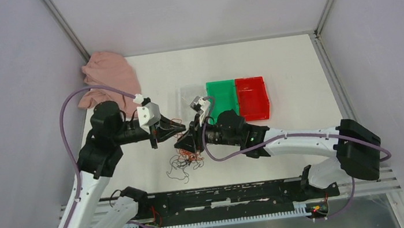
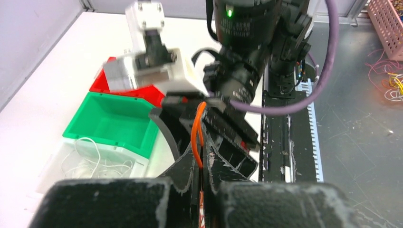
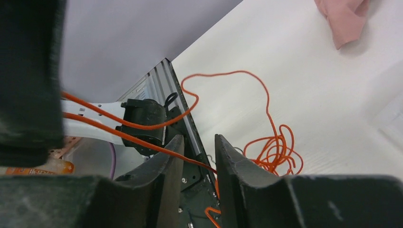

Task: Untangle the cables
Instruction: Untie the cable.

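Observation:
The cables (image 1: 184, 162) lie as a small wad of orange and black wires on the table, just below both grippers. My left gripper (image 1: 180, 127) is shut on one orange wire (image 2: 196, 135), which loops up out of its jaws (image 2: 205, 164). My right gripper (image 1: 185, 144) sits directly opposite, almost touching the left. Its fingers (image 3: 167, 159) stand apart, and a taut orange wire (image 3: 142, 141) crosses the gap (image 3: 198, 153) between them without being clamped. More orange loops (image 3: 275, 147) lie on the table beyond. Thin white wires (image 2: 92, 161) rest in the clear bin.
A clear bin (image 1: 188, 95), a green bin (image 1: 222, 97) and a red bin (image 1: 252, 97) stand in a row behind the grippers. A pink cloth (image 1: 108, 73) lies at the back left. The black rail (image 1: 227, 195) runs along the near edge.

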Tool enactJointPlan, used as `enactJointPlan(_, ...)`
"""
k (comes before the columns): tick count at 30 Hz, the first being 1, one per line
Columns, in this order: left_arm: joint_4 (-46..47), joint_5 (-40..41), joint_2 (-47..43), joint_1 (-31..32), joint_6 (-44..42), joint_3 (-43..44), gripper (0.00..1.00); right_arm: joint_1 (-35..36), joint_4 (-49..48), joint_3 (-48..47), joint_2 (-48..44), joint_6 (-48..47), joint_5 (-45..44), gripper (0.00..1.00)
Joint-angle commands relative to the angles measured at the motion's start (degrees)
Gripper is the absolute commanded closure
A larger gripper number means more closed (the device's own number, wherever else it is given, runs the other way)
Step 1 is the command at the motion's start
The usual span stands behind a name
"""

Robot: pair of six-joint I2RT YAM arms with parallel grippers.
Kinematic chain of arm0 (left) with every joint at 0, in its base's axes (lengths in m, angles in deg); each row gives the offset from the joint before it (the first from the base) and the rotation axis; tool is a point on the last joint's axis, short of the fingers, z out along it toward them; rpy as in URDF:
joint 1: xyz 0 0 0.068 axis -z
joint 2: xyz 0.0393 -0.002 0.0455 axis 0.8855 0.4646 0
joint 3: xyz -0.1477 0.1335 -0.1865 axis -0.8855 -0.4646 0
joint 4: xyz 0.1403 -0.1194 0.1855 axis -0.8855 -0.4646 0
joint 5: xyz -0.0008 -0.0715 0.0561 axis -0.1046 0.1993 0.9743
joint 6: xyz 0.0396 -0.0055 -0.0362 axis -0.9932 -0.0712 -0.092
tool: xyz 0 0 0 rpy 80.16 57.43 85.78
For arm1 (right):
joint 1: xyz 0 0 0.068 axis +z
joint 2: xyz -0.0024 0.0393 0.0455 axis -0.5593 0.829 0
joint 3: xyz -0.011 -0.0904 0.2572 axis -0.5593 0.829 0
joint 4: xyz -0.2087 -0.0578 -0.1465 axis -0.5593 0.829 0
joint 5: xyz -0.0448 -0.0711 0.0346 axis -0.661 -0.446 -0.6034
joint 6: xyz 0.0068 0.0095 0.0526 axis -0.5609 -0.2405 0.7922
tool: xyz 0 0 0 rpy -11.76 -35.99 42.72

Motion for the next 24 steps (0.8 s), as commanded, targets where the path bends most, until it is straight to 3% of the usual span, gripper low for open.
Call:
enactJointPlan(1, 3.5, -2.1, 1.0, 0.0, 2.9, 4.9, 0.97, 0.2, -7.4, -1.1, 2.8, 3.4, 2.0, 0.66)
enactJointPlan(9, 6.8, -0.4, 3.5, -0.1, 2.4, 12.6, 0.97, 0.2, -10.9, 5.0, 6.7, 3.9, 0.4, 0.68)
enactJointPlan(24, 16.0, 1.0, 6.5, -0.1, 11.0, 25.2, 0.97, 0.2, -10.6, 8.6, 12.3, 1.8, -4.1, 0.62)
